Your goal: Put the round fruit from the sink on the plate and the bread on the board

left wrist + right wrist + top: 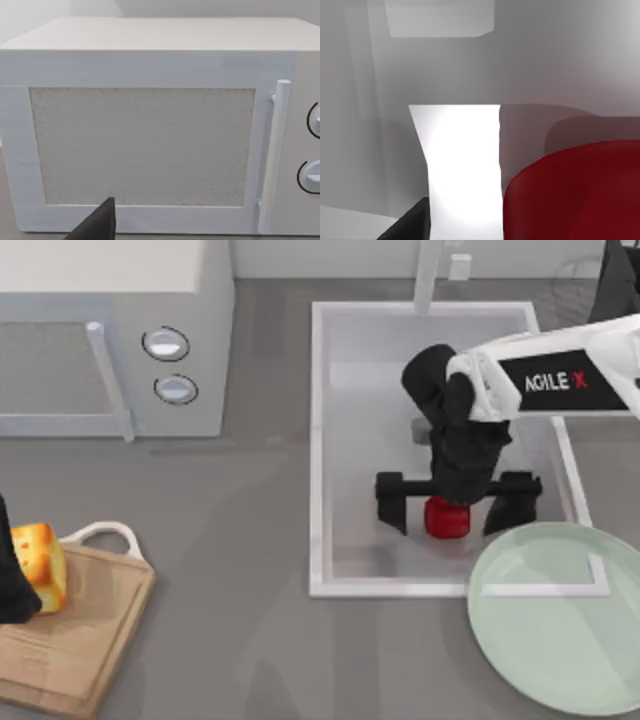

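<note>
In the sink [330, 440], the right gripper [457, 502] hangs wide open over the fruit [446, 517], and if the fingers close off-centre the fruit could squirt away; the bread [40, 565] sits on the board [80, 640] by the left gripper [12, 580].

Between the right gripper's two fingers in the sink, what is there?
In the top view the red fruit sits between the open fingers of the right gripper, on the floor of the sink. Whether they touch it is unclear.

Glossy red round fruit [446, 518]; matt wooden board [75, 640].
</note>
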Robot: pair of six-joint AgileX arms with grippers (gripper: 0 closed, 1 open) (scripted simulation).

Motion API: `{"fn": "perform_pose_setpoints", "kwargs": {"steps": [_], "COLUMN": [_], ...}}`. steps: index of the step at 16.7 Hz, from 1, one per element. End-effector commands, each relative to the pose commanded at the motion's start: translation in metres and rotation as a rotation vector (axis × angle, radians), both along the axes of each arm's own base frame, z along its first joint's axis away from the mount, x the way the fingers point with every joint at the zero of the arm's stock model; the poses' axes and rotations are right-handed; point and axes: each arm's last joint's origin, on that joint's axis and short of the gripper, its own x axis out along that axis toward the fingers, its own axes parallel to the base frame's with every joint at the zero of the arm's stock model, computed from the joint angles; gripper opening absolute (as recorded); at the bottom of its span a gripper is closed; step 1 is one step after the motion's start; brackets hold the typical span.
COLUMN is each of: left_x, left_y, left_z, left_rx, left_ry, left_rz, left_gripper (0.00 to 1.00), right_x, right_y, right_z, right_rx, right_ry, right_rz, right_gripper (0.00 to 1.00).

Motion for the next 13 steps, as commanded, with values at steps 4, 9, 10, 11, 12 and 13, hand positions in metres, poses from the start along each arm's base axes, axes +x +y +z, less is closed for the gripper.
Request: {"fn": "perform_pose_setpoints", "kwargs": {"steps": [4, 9, 10, 11, 12, 13], "left_x": [0.0000, 0.0000, 0.0000, 0.0000, 0.0000, 0.0000], "left_y": [0.0000, 0.0000, 0.0000, 0.0000, 0.0000, 0.0000], "left_z": [0.0000, 0.0000, 0.0000, 0.0000, 0.0000, 0.0000], "left_rx": [0.000, 0.000, 0.000, 0.000, 0.000, 0.000], "left_ry": [0.000, 0.000, 0.000, 0.000, 0.000, 0.000], "left_rz": [0.000, 0.000, 0.000, 0.000, 0.000, 0.000], "left_gripper": [1.00, 1.00, 1.00, 1.00, 1.00, 1.00], "right_x": [0.0000, 0.0000, 0.0000, 0.0000, 0.0000, 0.0000], "right_y": [0.0000, 0.0000, 0.0000, 0.0000, 0.0000, 0.0000], "right_z": [0.0000, 0.0000, 0.0000, 0.0000, 0.0000, 0.0000], "right_rx": [0.000, 0.000, 0.000, 0.000, 0.000, 0.000], "right_ry": [0.000, 0.000, 0.000, 0.000, 0.000, 0.000], "right_rz": [0.000, 0.000, 0.000, 0.000, 0.000, 0.000], "right_gripper": [0.70, 0.32, 0.25, 0.17, 0.10, 0.02]}}
